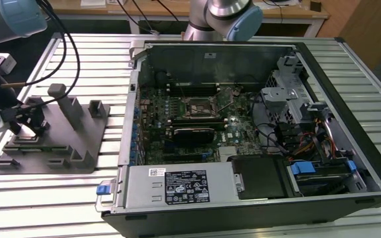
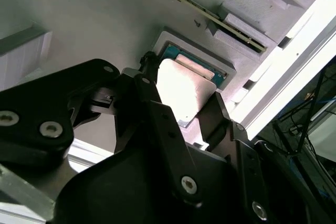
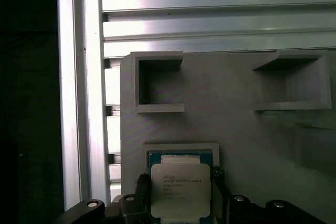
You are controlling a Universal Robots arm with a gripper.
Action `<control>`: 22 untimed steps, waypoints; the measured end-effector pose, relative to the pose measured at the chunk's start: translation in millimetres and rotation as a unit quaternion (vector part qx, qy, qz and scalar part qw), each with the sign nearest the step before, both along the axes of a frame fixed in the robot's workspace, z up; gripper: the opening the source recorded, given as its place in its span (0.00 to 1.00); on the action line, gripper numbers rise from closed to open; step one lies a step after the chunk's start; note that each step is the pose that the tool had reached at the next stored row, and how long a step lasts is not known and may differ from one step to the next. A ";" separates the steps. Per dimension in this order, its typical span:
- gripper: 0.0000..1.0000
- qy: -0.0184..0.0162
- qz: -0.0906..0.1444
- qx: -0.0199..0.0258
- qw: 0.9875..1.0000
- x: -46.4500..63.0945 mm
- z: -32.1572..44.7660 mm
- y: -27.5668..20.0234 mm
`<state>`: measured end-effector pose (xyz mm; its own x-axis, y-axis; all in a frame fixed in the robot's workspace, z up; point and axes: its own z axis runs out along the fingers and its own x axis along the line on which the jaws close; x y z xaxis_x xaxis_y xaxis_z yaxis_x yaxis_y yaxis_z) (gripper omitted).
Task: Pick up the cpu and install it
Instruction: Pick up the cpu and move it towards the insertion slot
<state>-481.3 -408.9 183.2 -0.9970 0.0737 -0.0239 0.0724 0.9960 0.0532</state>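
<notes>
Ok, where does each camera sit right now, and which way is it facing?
Exterior view: off the arm, high up, looking down on the open computer case and grey fixture; arm links show.
First wrist view: on the wrist, facing the fixture squarely; gripper shows.
Second wrist view: on the wrist, slanted along the gripper.
Both wrist views share the cpu, gripped.

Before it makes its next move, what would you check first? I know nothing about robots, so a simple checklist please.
1. The gripper centred over the cpu: ok.
2. The cpu at its pocket in the grey fixture: ok.
3. Hold on the cpu secure: cannot tell.
4. The computer case lying open: ok.
5. The socket inside it open and empty: cannot tell.
</notes>
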 end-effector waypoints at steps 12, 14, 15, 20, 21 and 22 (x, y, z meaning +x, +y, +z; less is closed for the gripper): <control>0.55 0.000 0.010 0.000 1.000 0.0 0.3 -0.1; 0.55 0.000 0.010 0.000 1.000 0.0 0.4 -0.1; 0.55 0.000 0.010 0.000 1.000 0.0 0.4 -0.1; 0.62 0.000 0.010 0.000 1.000 0.0 0.3 -0.2; 0.62 0.000 0.010 0.000 1.000 0.0 0.3 -0.3; 0.62 0.000 0.010 0.000 1.000 -0.1 0.3 -0.3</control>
<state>-481.3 -409.2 183.6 -0.9983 0.0538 -0.0237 0.0525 0.9972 0.0530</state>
